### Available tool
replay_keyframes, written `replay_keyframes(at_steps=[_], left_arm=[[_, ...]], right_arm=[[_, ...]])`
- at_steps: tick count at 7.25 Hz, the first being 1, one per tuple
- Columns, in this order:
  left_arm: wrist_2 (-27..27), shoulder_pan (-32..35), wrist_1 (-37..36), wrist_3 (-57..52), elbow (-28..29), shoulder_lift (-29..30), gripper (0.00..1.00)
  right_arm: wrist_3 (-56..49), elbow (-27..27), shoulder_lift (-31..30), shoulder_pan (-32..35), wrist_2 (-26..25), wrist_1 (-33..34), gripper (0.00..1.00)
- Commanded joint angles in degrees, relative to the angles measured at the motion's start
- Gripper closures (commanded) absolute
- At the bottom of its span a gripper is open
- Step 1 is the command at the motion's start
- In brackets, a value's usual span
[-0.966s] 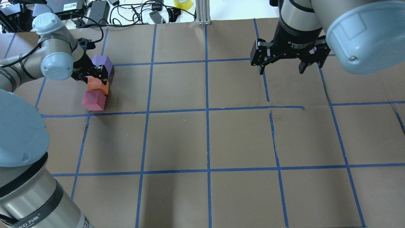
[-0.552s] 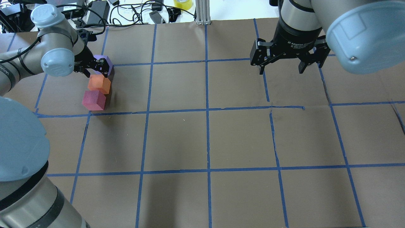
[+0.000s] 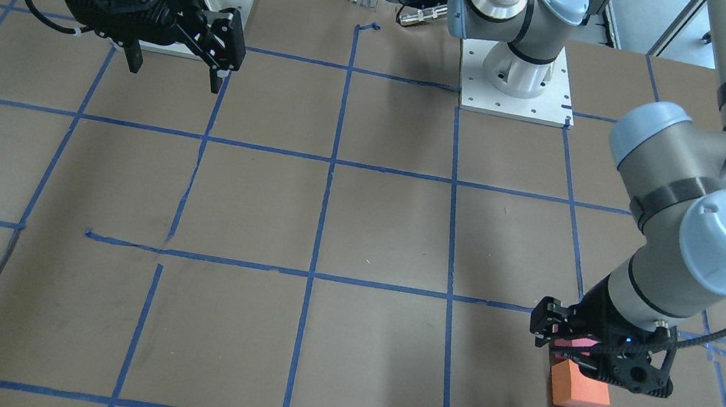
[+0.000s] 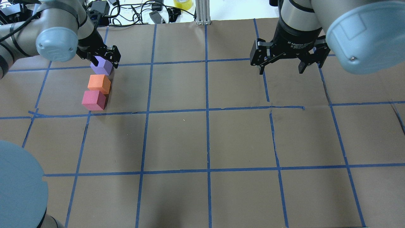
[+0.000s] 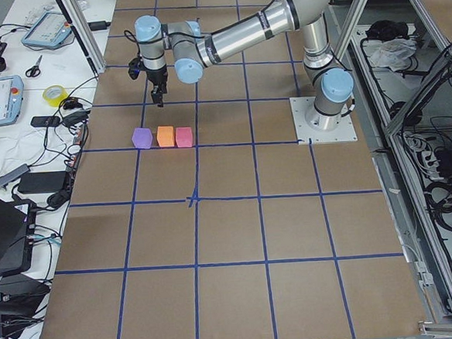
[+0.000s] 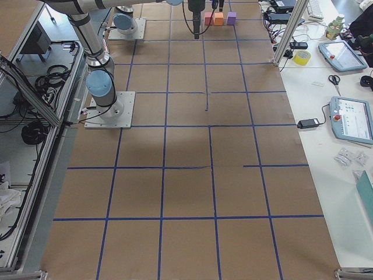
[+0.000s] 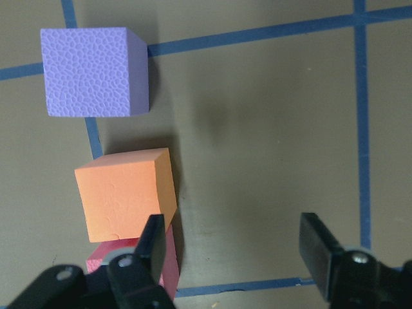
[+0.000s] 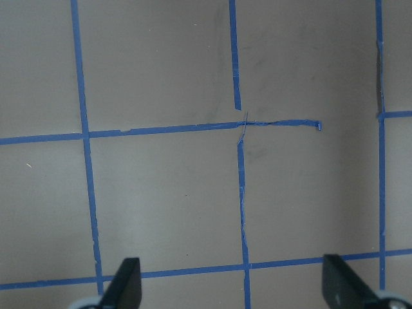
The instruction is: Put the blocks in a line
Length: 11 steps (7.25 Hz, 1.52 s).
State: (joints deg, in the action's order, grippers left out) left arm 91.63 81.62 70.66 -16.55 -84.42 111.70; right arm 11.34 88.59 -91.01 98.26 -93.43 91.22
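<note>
1. Three blocks lie in one short row at the far left of the table (image 4: 177,139). The purple block (image 4: 102,67) is farthest from the robot, the orange block (image 4: 98,83) is in the middle, and the pinkish-red block (image 4: 93,99) is nearest. The orange and pinkish-red ones sit just beside each other, perhaps touching. A small gap parts the purple one from the orange.
2. The left gripper (image 7: 232,225) hangs above the table close to this row. Its jaws are spread wide and nothing is between them. The wrist camera shows the blocks off to one side of the jaws, not under them.
3. The row looks made, so the step in hand is probably to get this gripper clear of it. To do that well, go straight up first and turn away only once high. Keep the jaws wide and make no sideways sweep across the purple end. Foam this light would likely skid at a brush, and the line is only as good as its loosest block.
4. Far to the right, the right gripper (image 4: 281,71) hovers over bare paper, well apart from the blocks. Its jaws are wide and empty.
5. Count: three blocks, one of each colour, and two grippers, neither holding anything.
</note>
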Motion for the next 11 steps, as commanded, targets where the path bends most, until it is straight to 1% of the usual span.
replay_keyframes(at_steps=[1,2,3,4,5,6,7,8,9,10,11], left_arm=[[-0.2,1.0,13.0,2.2,6.1,-5.5,0.24],[0.3,4.1,15.6,5.5,7.8,-8.1,0.24],[4.4,8.2,16.9,7.4,8.3,-10.5,0.23],[5.6,11.8,19.9,7.6,8.3,-12.9,0.23],[4.8,13.1,20.3,7.7,8.0,-14.6,0.23],[3.9,13.0,20.6,7.6,7.2,-15.7,0.23],[1.3,13.3,20.7,7.5,6.2,-17.3,0.23],[0.1,13.3,19.9,7.1,4.1,-19.0,0.23],[0.1,12.6,17.8,6.7,3.2,-20.0,0.23],[0.2,12.5,17.4,7.7,2.6,-20.6,0.24],[0.4,12.2,12.3,7.8,0.7,-21.1,0.24]], right_arm=[[0.0,0.0,0.0,0.0,0.0,0.0,0.00],[0.0,0.0,0.0,0.0,0.0,0.0,0.00],[0.0,0.0,0.0,0.0,0.0,0.0,0.00],[0.0,0.0,0.0,0.0,-0.1,-0.1,0.00],[0.0,0.0,0.0,0.0,0.0,-0.1,0.00],[0.0,0.0,0.0,0.0,-0.1,-0.1,0.00],[0.0,0.0,0.0,0.0,-0.1,-0.1,0.00],[0.0,0.0,0.0,0.0,-0.1,-0.1,0.00],[0.0,0.0,0.0,0.0,-0.2,-0.1,0.00],[0.0,0.1,0.0,0.0,-0.2,-0.1,0.00],[0.0,0.1,0.0,0.0,-0.2,-0.1,0.00]])
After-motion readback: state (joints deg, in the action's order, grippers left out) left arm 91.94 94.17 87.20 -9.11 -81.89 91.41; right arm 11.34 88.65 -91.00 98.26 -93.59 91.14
